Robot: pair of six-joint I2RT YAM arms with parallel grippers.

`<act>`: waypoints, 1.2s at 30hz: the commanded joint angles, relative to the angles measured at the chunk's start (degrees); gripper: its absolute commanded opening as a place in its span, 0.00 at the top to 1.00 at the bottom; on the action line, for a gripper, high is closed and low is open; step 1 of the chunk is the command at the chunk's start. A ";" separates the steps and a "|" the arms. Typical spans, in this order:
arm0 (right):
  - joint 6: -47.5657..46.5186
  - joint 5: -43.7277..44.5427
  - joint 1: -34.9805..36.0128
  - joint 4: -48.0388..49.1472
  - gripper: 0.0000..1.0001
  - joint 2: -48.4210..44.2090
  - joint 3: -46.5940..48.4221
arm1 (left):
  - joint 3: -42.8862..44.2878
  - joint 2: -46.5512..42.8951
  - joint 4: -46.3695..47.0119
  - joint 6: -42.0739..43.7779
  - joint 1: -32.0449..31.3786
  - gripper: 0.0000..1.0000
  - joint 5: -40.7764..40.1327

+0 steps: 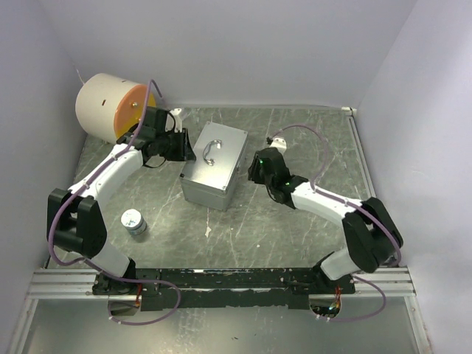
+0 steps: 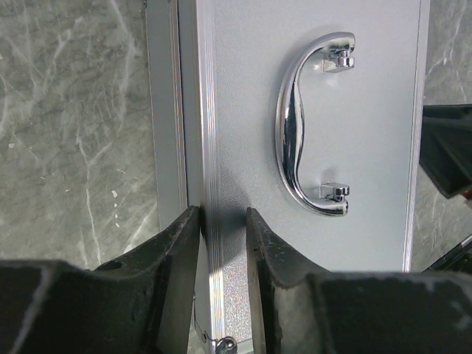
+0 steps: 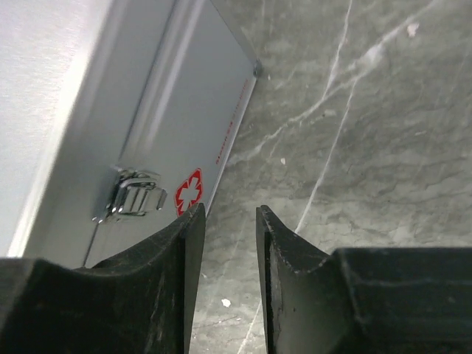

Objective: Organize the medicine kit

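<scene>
Two grippers flank the closed case. Its lid edge sits between the left gripper fingers, grip unclear. The right gripper gapes empty, latch just left. Prying while latched could drag the case.

I see a red cross sign on the case side. The red lettering beside it is too small for me to read.

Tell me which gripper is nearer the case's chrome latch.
Right. The right gripper hangs just beside the latch on the case; the left gripper straddles its opposite edge.
</scene>
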 commanded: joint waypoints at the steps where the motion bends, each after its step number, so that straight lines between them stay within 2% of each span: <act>1: 4.66 -3.00 -0.63 -8.59 0.68 5.33 5.75 | -2.61 2.10 -6.95 1.27 -0.79 0.66 0.05; 4: 4.88 -5.84 -0.72 -10.92 0.71 9.27 9.66 | -2.70 2.24 -6.71 1.20 -0.79 0.68 1.10; 13: 4.61 -10.99 -0.67 -7.37 0.76 15.17 14.68 | -3.13 2.54 -5.86 1.12 -0.79 0.72 4.58; 21: 4.56 -11.55 -0.77 1.58 0.78 14.57 10.90 | -3.74 2.39 -4.46 0.19 -0.79 0.73 8.73; 24: 6.20 -7.13 -1.26 -2.05 0.77 12.83 10.64 | -5.31 1.58 -2.03 -2.51 -0.72 0.72 11.71; 28: 11.05 0.07 -3.26 -15.95 0.76 10.49 14.02 | -6.53 0.58 0.68 -6.61 -0.26 0.71 14.53; 30: 12.18 4.02 -3.44 -20.46 0.74 8.08 13.87 | -6.65 -0.50 0.67 -7.77 0.18 0.70 12.12; 31: 12.57 5.55 -3.53 -22.07 0.73 6.45 13.42 | -6.28 -1.38 -0.36 -7.82 0.48 0.67 8.21; 34: 12.44 8.31 -3.62 -25.08 0.67 -0.23 10.73 | -5.06 -6.76 -2.94 -7.62 1.04 0.51 -6.81; 36: 11.41 8.78 -3.63 -26.60 0.62 -5.22 8.56 | -4.29 -11.29 -3.55 -6.87 1.05 0.39 -12.41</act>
